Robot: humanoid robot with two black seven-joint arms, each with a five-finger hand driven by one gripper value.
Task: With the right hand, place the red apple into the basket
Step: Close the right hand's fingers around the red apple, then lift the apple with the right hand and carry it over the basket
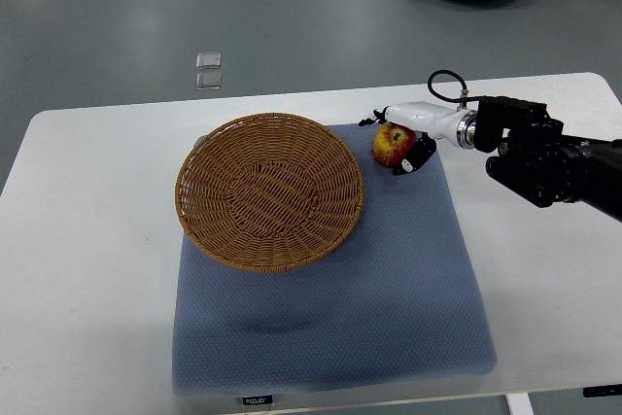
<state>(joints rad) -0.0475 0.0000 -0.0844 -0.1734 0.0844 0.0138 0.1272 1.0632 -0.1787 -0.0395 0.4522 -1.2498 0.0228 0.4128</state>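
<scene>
On the blue-grey padded mat [389,308], just right of the round woven wicker basket [269,190], the right hand [406,138] curls its fingers around the red-yellow apple [390,144].

Bright, even overhead light, no hard shadows. White counter [87,240] in the middle of the frame runs near overexposed, surface detail washed out. Soft shadow under the basket [269,190] rim at its lower edge, and a faint dark patch on the blue mat [389,289] lower centre. Small glare on the apple [391,143] and on the white casing of the right hand [408,138]. Dark arm at right edge loses detail in black. Focus mostly sharp; basket weave crisp. Grey floor at top slightly soft, mild noise. Counter edges bow slightly, mild wide-angle distortion.
</scene>
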